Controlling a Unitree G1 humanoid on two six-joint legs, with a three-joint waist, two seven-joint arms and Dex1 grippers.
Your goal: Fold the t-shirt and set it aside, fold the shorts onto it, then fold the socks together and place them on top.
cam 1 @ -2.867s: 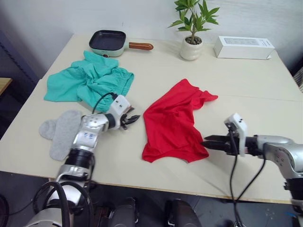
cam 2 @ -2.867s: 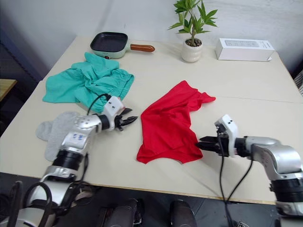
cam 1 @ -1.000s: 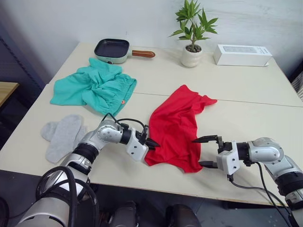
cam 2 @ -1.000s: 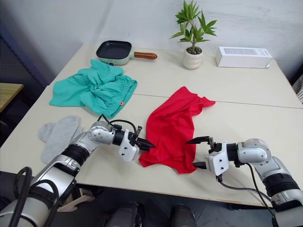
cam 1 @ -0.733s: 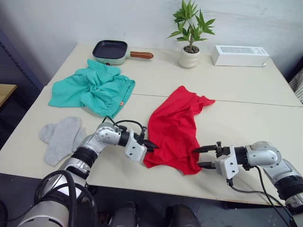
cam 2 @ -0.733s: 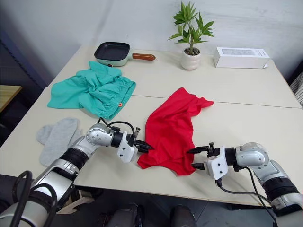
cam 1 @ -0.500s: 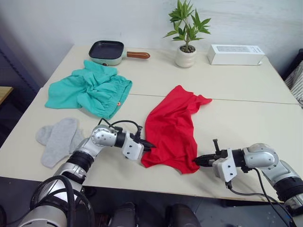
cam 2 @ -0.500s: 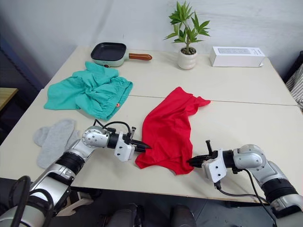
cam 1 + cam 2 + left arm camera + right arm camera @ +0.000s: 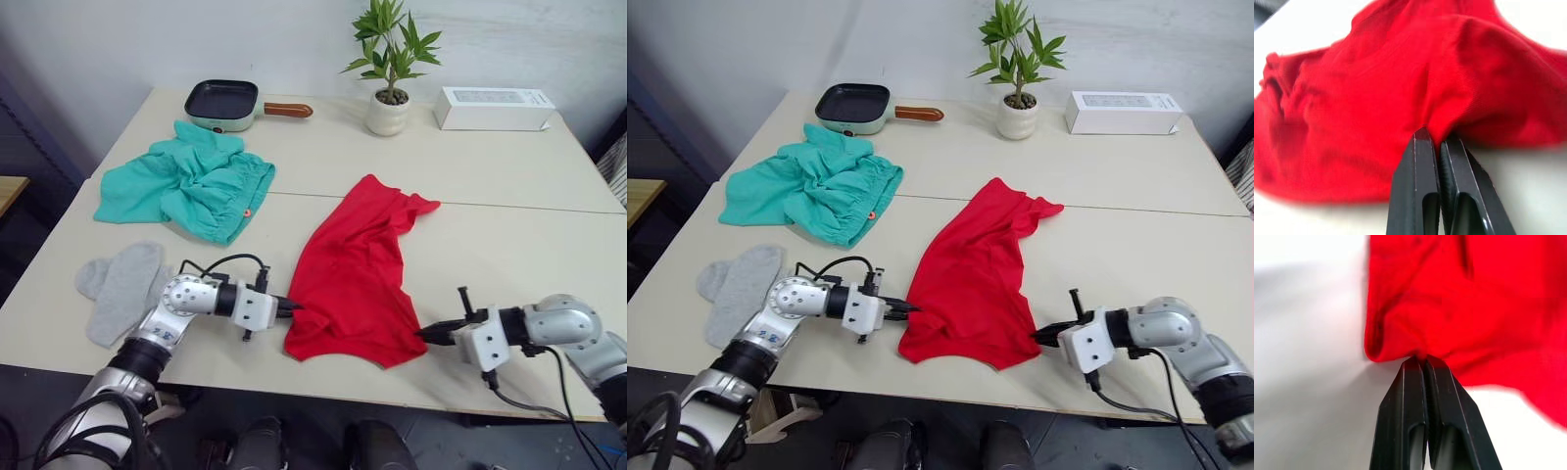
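Beige tabletop (image 9: 509, 211) against a pale wall carries the laundry, with the t-shirt (image 9: 353, 269) crumpled at its middle. Left of the t-shirt lie the shorts (image 9: 186, 186), and nearer the front edge the socks (image 9: 122, 284). The left gripper (image 9: 1437, 139) has its fingers pressed together on a fold at the t-shirt's near left hem; the right gripper (image 9: 1420, 361) pinches the near right hem likewise. Both pinches look shallow, so I'd judge it best to draw the hem apart evenly and slowly, keeping tension low until the t-shirt lies flat.
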